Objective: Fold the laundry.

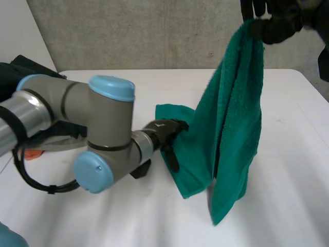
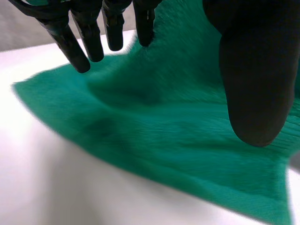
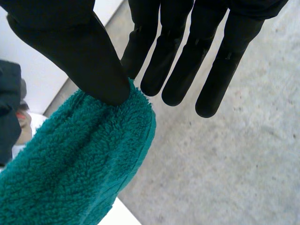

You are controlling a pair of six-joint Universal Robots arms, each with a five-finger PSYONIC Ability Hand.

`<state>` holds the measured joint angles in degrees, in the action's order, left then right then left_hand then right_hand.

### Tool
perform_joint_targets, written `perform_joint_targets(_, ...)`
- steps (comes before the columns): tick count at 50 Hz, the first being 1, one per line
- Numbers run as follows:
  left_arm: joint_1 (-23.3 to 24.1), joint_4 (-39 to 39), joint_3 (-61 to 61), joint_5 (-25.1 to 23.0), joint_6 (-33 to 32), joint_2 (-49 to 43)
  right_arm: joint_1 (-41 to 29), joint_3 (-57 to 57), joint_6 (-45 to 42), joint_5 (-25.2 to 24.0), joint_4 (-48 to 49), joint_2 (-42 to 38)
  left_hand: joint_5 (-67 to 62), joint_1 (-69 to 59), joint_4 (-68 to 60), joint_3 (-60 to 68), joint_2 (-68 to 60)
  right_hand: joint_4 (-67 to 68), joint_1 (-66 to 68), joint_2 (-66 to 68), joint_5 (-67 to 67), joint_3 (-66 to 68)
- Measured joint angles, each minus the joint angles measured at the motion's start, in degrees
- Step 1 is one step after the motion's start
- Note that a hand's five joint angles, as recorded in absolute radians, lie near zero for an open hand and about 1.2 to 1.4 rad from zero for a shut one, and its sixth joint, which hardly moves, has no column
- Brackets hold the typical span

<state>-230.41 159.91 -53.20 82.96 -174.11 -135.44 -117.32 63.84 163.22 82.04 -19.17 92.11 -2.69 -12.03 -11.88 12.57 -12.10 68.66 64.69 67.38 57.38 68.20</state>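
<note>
White table (image 1: pixel 293 134), grey wall (image 1: pixel 154 31) behind. Item: one dark-green terry towel (image 1: pixel 236 113). We are holding it hanging lengthwise, long axis near vertical, top end pointing up and lower part draping onto the table. Our right hand (image 1: pixel 280 23) is pinching the top fold between thumb and a finger. Our left hand (image 1: pixel 167 131) is moving at the lower flap, fingers straight and spread, gripping nothing.

At 1 o'clock the edge cuts off my right hand (image 1: pixel 280 23) above the towel (image 1: pixel 236 118). At 9 o'clock my left arm (image 1: pixel 77 134) hides most of a dark thing (image 1: pixel 20 67) and an orange thing (image 1: pixel 32 153).
</note>
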Motion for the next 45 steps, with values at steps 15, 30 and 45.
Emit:
perform_joint_targets(15,7.8,1.5,8.9,0.2,10.0,-5.7,-6.5,-5.7,-3.4,5.1,-2.5,-0.6,-0.2,-0.3,-0.3,0.2,-0.7,0.0,0.0,0.0,0.0,0.0)
perform_joint_targets(30,7.9,-1.1,8.7,1.1,22.1,-2.8,-2.2,-0.7,-3.7,5.3,-1.2,-0.8,-52.5,-53.9,-56.3,54.8,-56.0,0.0,0.0,0.0,0.0,0.0)
perform_joint_targets(45,-11.1,-9.9,6.2,3.0,-11.6,9.9,10.6,17.6,-8.0,-7.1,2.2,-5.3,-52.5,-53.9,-56.5,55.1,-56.2,0.0,0.0,0.0,0.2,0.0)
